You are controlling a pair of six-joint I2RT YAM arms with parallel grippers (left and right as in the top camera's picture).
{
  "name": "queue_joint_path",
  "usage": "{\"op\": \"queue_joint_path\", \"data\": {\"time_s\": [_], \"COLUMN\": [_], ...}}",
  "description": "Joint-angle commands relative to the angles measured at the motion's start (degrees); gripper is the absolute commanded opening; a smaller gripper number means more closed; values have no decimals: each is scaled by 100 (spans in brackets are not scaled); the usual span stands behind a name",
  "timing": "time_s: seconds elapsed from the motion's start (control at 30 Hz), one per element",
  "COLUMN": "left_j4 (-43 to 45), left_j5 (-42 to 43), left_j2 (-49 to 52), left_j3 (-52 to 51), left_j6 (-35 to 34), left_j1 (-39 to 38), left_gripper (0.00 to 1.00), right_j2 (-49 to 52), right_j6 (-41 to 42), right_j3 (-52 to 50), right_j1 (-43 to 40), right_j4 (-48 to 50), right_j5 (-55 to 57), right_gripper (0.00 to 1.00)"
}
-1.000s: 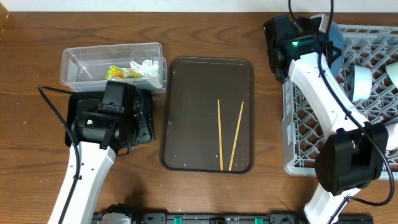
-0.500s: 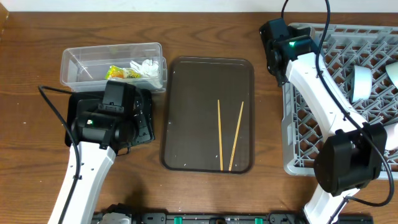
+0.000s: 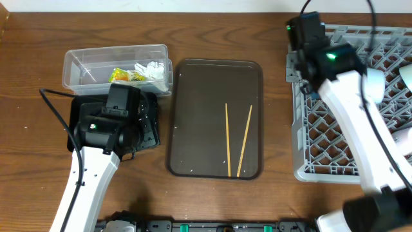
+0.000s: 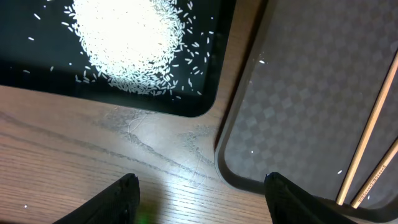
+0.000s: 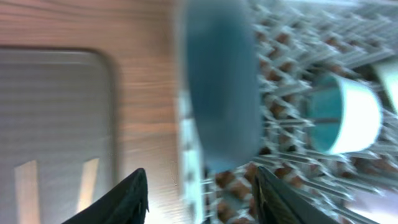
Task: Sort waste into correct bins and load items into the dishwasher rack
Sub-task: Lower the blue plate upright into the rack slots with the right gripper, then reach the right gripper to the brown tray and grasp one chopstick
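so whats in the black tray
A heap of white rice, with stray grains around it. The left wrist view shows only one corner of the tray; overhead, the left arm covers most of it, so the rest cannot be checked.

Wrapper [image 3: 122, 75], tissue [image 3: 150, 69] in clear tub [image 3: 80, 61], rice [image 4: 130, 37] in black tray [image 4: 31, 53], chopsticks [image 3: 226, 138] (nearly parallel), blue dish [image 5: 217, 87] upright in rack [image 3: 308, 145]
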Motion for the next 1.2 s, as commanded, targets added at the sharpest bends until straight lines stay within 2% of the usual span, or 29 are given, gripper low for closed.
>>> {"op": "queue_joint_path", "data": {"time_s": [0.0, 0.07, 0.27, 0.67, 0.73, 0.8, 0.97, 1.1, 1.17], "left_j4": [-11, -11, -11, -9, -9, -9, -11, -7, -9], "left_j5": [-109, -111, -111, -111, -111, -111, -111, -111, -111], "left_j2": [33, 33, 33, 33, 33, 33, 33, 33, 33], "left_j3": [-55, -55, -55, -55, -55, -55, -55, -55, -55], "left_j6": [31, 31, 31, 31, 31, 31, 31, 31, 31], "left_j1": [35, 35, 35, 35, 35, 35, 35, 35, 35], "left_gripper": [67, 67, 67, 67, 67, 67, 67, 67, 67], "right_j2": [-170, -157, -26, 723, 933, 1137, 1637, 2013, 2140], "right_j6": [-295, -293, -295, -267, -212, -61, 376, 1108, 1373], "right_j3": [4, -9, -175, -393, -393, -393, -393, -400, -433], "right_j1": [59, 81, 420, 1377, 1521, 1626, 1803, 1847, 1847], "right_j4": [-46, -146, -251, -131, -144, -201, -675, -1099, -1141], "right_j5": [-1545, -1947, -2310, -2304, -2304, -2312, -2302, -2055, -2039], "right_gripper": [49, 40, 30, 25, 10, 1, 1, 1, 5]}}
